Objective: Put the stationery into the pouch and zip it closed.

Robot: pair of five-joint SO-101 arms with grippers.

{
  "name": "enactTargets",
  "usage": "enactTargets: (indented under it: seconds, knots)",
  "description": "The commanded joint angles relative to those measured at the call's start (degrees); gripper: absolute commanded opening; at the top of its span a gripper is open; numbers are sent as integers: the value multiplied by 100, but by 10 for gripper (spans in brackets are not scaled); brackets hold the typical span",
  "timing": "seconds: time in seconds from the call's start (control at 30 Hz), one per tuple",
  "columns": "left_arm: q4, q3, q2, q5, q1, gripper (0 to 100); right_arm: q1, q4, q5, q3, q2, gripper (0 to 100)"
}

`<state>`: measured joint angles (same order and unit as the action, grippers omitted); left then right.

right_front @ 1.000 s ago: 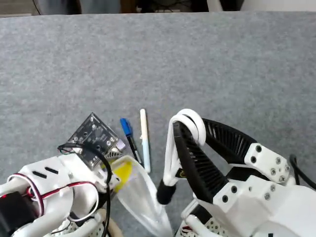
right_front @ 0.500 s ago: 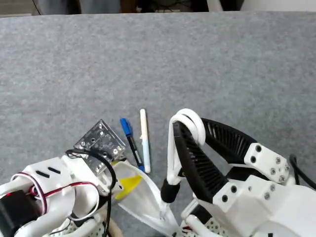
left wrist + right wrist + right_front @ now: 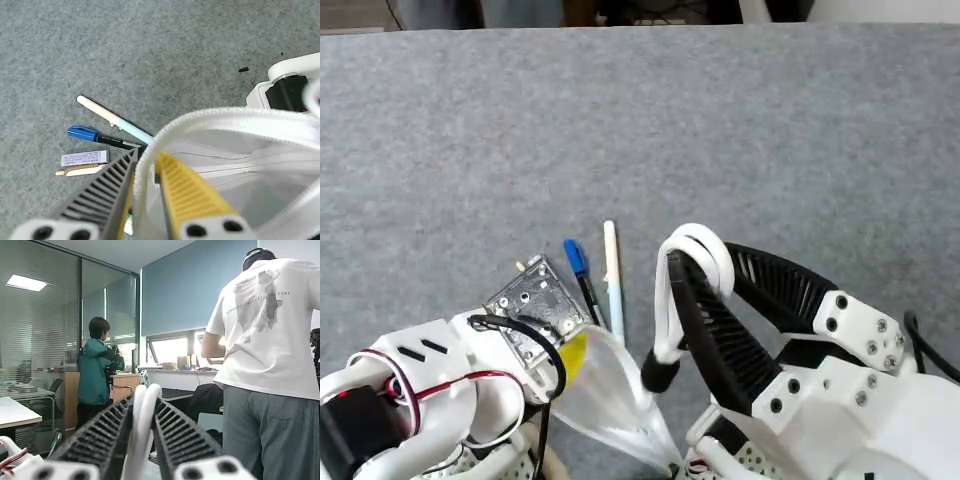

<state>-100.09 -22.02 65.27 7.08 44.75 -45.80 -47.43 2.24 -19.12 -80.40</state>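
Left wrist view: the left gripper [image 3: 146, 156] is clamped on the zip rim of the pouch [image 3: 235, 150], whose mouth gapes right behind its tips. Just beside its grey jaw lie a white block [image 3: 85, 158] and a beige stick [image 3: 80, 171]. Ahead of the tips come the blue pen [image 3: 100, 136] and then the pale pen [image 3: 112, 120], parallel, their long axes slanting away from the gripper, all outside the pouch. The right gripper [image 3: 144, 399] is closed on a looped white cord, raised off the surface [image 3: 770, 130]. The left looks nearer the pens, but it would have to release the rim first.
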Motion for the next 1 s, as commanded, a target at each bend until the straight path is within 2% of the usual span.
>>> enactTargets:
  seconds: [0.0,0.33,0.43,0.57,0.73,0.83,0.97]
  knots:
    - [-79,-4,9,62,-13,64,-62,44,35,163,136,11]
    - [-44,40,-35,26,-31,28,-62,70,35,180,136,11]
    - [255,40,-26,-44,-84,28,-62,352,0,189,136,11]
    - [730,40,-44,-387,-673,28,-62,492,-9,189,136,11]
    - [1029,40,-26,-422,-1349,28,-62,475,-185,189,136,19]
    - [1169,48,9,-448,-1657,28,-62,466,-589,189,136,68]
    - [1152,497,9,-879,-1763,28,-62,466,-730,163,145,120]
